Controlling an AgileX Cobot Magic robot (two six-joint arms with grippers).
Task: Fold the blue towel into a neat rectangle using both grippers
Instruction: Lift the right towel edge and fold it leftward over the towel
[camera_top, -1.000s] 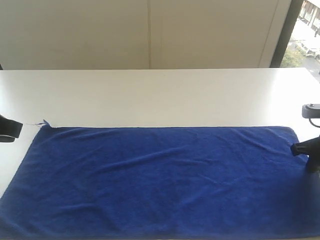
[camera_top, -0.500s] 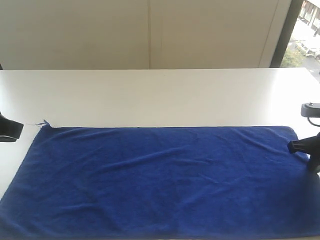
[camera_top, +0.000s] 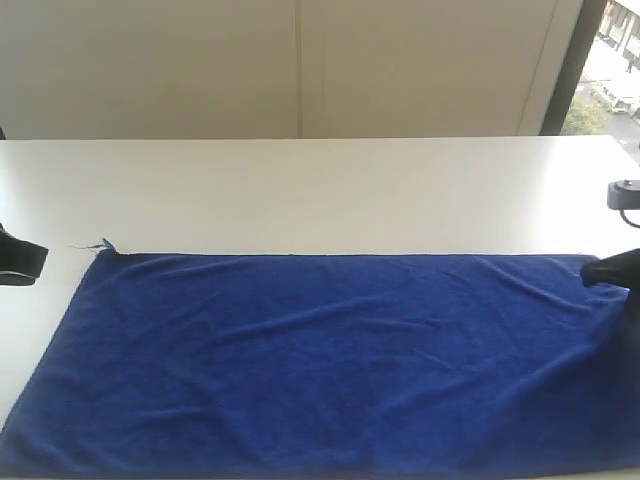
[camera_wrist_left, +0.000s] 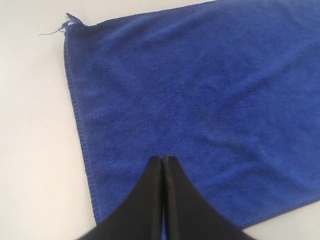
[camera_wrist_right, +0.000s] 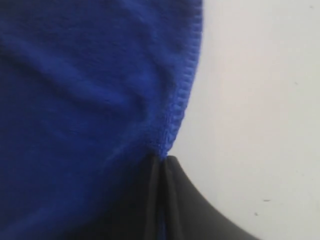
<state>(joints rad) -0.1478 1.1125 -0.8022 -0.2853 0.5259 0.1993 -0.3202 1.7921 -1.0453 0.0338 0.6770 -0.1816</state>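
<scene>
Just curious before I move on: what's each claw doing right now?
Left gripper: closed, holding nothing.
Right gripper: closed on the edge of the blue towel.

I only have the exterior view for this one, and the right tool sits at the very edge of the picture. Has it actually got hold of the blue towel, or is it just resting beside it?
Observer: It has hold of it. In the right wrist view the right tool is shut on the hem of the blue towel, and the cloth puckers into the closed jaws.
Operator: And the left tool? I see only a black stub at the picture's left edge.
Observer: The left tool is shut with nothing between its jaws. In its wrist view the tips point over the towel near a short edge. I cannot tell whether they touch the cloth.
</scene>
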